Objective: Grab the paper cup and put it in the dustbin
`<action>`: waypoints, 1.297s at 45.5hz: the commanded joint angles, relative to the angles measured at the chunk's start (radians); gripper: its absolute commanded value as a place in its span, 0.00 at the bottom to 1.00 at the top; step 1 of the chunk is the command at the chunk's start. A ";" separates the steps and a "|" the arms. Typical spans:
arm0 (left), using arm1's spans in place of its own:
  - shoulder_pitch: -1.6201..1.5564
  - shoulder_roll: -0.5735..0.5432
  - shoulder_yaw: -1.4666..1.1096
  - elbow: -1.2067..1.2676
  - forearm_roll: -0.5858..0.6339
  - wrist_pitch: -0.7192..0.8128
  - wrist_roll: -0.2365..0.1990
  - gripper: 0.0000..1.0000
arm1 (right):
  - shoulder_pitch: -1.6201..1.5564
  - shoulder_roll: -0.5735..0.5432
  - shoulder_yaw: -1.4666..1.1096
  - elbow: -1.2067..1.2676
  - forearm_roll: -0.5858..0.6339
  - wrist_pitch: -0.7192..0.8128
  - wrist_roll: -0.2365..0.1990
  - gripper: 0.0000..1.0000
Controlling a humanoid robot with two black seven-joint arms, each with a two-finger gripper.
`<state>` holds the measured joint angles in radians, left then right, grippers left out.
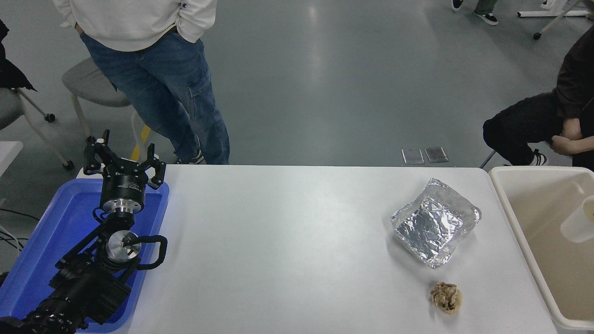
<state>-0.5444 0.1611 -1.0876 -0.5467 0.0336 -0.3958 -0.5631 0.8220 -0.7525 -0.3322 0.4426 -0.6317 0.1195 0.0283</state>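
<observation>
White paper cup (579, 226) held over beige dustbin (510, 218) at right edge. Left hand (124, 160) parked, spread open, empty; right hand unseen.

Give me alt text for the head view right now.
A white paper cup is held over the beige dustbin at the table's right edge. The left gripper is parked open over a blue tray; no right arm is visible.
</observation>
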 commanded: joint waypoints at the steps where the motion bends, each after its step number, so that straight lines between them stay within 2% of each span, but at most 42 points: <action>1: 0.000 0.000 0.000 0.001 0.000 0.000 -0.001 0.99 | -0.064 0.039 0.035 -0.036 0.040 -0.030 0.001 0.40; 2: 0.000 0.000 0.000 0.001 0.000 0.000 0.000 0.99 | -0.064 0.039 0.035 -0.036 0.041 -0.030 0.001 0.64; 3: 0.000 0.000 0.000 0.001 -0.001 0.000 0.000 0.99 | -0.064 0.041 0.035 -0.035 0.043 -0.032 0.001 0.82; 5: 0.000 0.000 0.000 0.001 0.000 0.000 -0.001 0.99 | -0.064 0.041 0.038 -0.031 0.049 -0.029 0.001 1.00; 19: 0.000 0.000 0.000 -0.001 0.000 0.000 0.000 0.99 | -0.058 0.041 0.036 0.010 0.060 -0.021 0.005 1.00; 25: -0.002 0.000 0.000 0.001 0.000 0.000 0.000 0.99 | 0.037 -0.036 0.012 0.134 0.055 -0.009 0.005 1.00; 31: -0.002 0.000 0.000 -0.001 0.000 0.000 0.000 0.99 | 0.218 -0.120 -0.121 0.350 0.030 -0.003 0.005 1.00; 36: -0.002 -0.002 0.000 -0.001 0.000 0.000 0.000 0.99 | 0.434 -0.137 -0.325 0.475 0.030 -0.001 0.007 1.00; 41: -0.002 -0.002 0.000 -0.001 0.000 0.000 0.000 0.99 | 0.649 -0.130 -0.528 0.609 0.030 0.003 0.008 1.00; 49: -0.002 -0.002 0.002 -0.001 0.000 0.000 0.000 0.99 | 0.916 -0.076 -0.705 0.784 0.032 0.066 0.008 1.00; 59: -0.002 -0.002 0.002 -0.001 0.000 0.000 0.000 0.99 | 1.196 0.097 -0.866 0.944 0.061 0.192 0.008 1.00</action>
<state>-0.5461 0.1598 -1.0863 -0.5475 0.0340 -0.3958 -0.5626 1.6977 -0.7929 -0.9942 1.1903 -0.5926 0.2020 0.0362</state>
